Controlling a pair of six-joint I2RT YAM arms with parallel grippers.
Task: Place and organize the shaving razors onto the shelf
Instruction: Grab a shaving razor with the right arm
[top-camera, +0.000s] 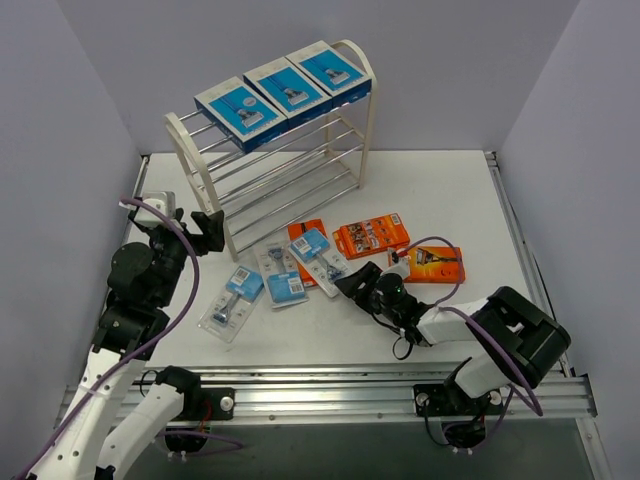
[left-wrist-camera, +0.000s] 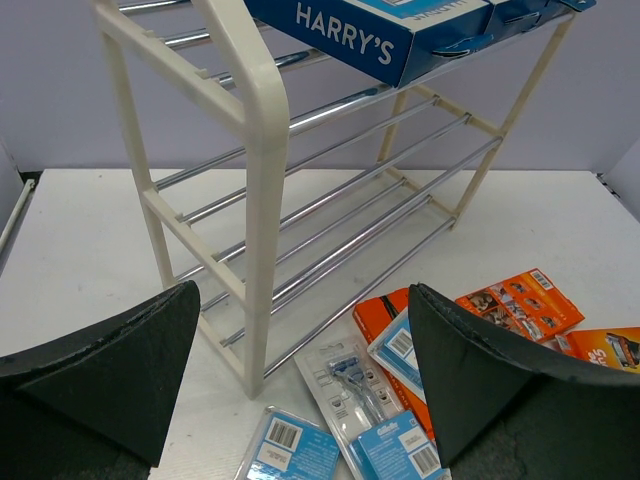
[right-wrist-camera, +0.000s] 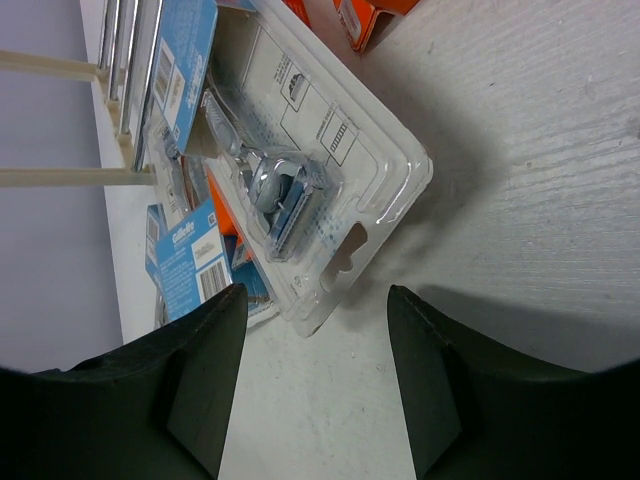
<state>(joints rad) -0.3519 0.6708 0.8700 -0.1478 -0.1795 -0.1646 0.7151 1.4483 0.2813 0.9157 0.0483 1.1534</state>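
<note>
One blister pack (right-wrist-camera: 300, 190) lies just ahead of the right tool (right-wrist-camera: 318, 305).

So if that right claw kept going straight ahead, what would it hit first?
Most likely the clear blister pack lying just ahead of the right gripper, whose jaws stand open and empty. Nothing shows between the two, though depth is hard to judge.

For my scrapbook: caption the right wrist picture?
Open end effector hovers by a clear razor blister pack on the table.
</note>
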